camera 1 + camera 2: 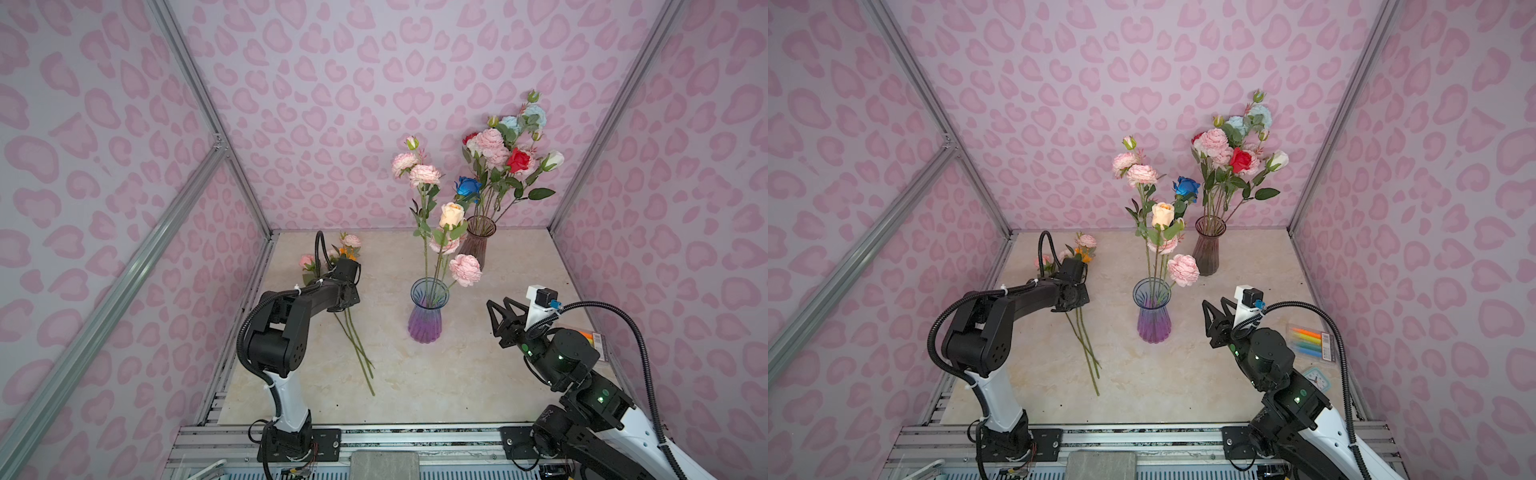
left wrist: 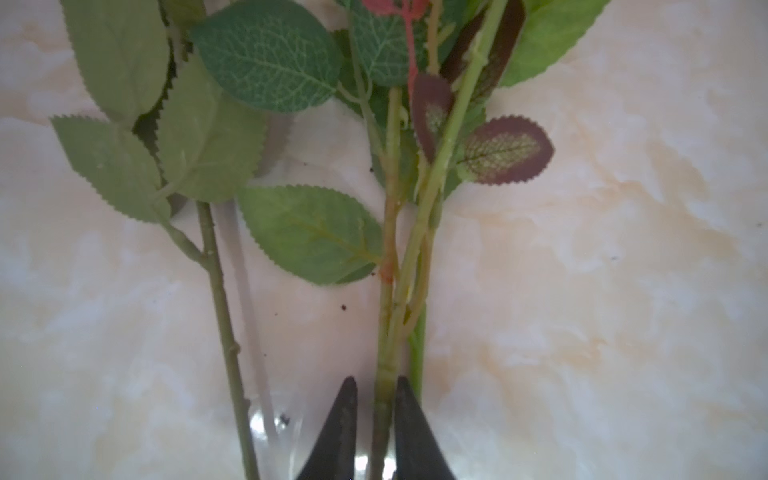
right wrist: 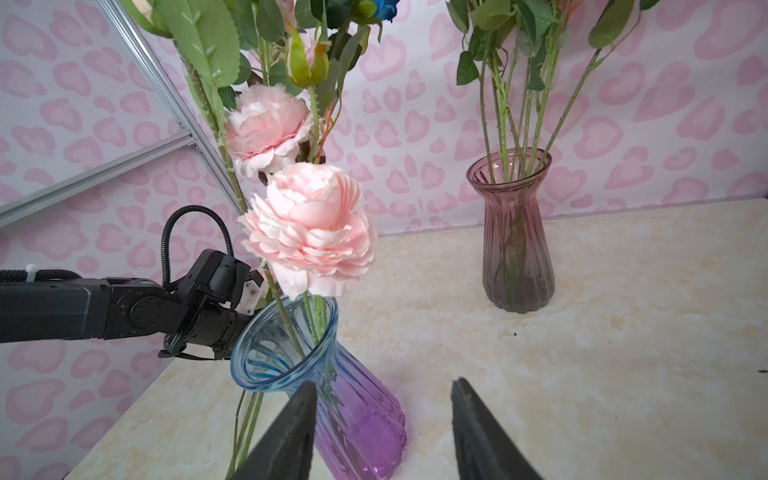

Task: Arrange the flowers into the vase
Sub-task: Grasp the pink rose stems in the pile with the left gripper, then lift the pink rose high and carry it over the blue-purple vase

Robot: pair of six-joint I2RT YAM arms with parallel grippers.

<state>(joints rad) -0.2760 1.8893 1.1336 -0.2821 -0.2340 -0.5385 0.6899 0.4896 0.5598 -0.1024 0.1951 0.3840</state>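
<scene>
loose flowers (image 1: 351, 240): lying on tabletop (image 1: 457, 374), one stem (image 2: 384, 332) between left fingers (image 2: 340, 436), second stem (image 2: 224, 316) beside them, apart | front vase (image 3: 361, 415): on tabletop just ahead of right fingers (image 3: 291, 436), front bunch (image 3: 307, 224) standing in it | rear vase (image 3: 517, 249): farther ahead, behind front vase, rear bunch (image 1: 490, 141) in it

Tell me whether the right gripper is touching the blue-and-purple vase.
Apart. Both top views show bare table between the right gripper and the blue-and-purple vase.

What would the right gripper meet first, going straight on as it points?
Probably the blue-purple vase, close ahead of the right gripper; depth is unclear, so it might slip past.
</scene>
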